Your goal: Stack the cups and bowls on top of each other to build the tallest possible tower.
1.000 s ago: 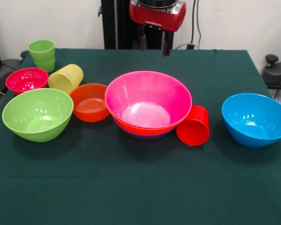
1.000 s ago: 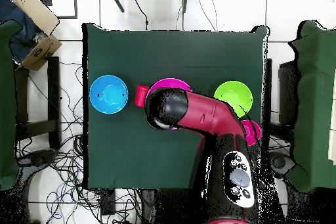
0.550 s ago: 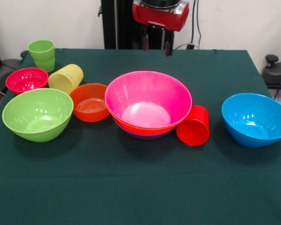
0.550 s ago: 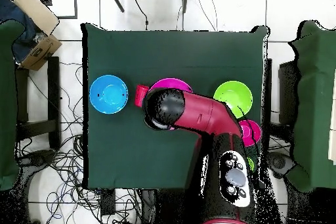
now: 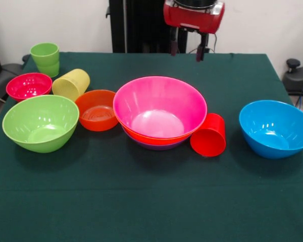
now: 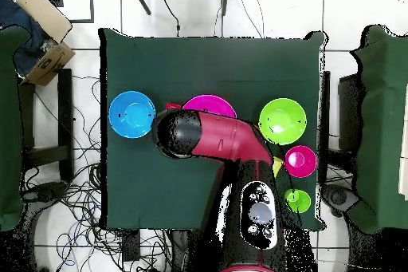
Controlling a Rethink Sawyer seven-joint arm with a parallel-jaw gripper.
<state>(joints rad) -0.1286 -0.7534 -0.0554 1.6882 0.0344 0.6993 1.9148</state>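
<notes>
The tower [image 5: 160,112] stands mid-table: a pink bowl nested in an orange one, with a purple rim lowest. Against its right side a red cup [image 5: 208,135] lies tipped over. A blue bowl [image 5: 275,128] sits far right. At left are a lime-green bowl [image 5: 40,122], a small red-orange bowl [image 5: 97,109], a small magenta bowl [image 5: 29,85], a yellow cup [image 5: 70,84] on its side and an upright green cup [image 5: 45,58]. My gripper [image 5: 186,50] hangs open and empty above the table's far side, behind the tower. In the overhead view the arm [image 6: 199,135] hides the gripper.
In the overhead view the arm covers part of the pink bowl [image 6: 211,106]; the blue bowl [image 6: 132,114], lime-green bowl [image 6: 283,120], magenta bowl [image 6: 300,160] and green cup [image 6: 297,199] show. Dark green cloth [image 5: 151,201] covers the table.
The gripper has shifted to the right in the front view, still high and open. Overhead, the arm's head has swung toward the blue bowl. No bowl or cup has moved.
</notes>
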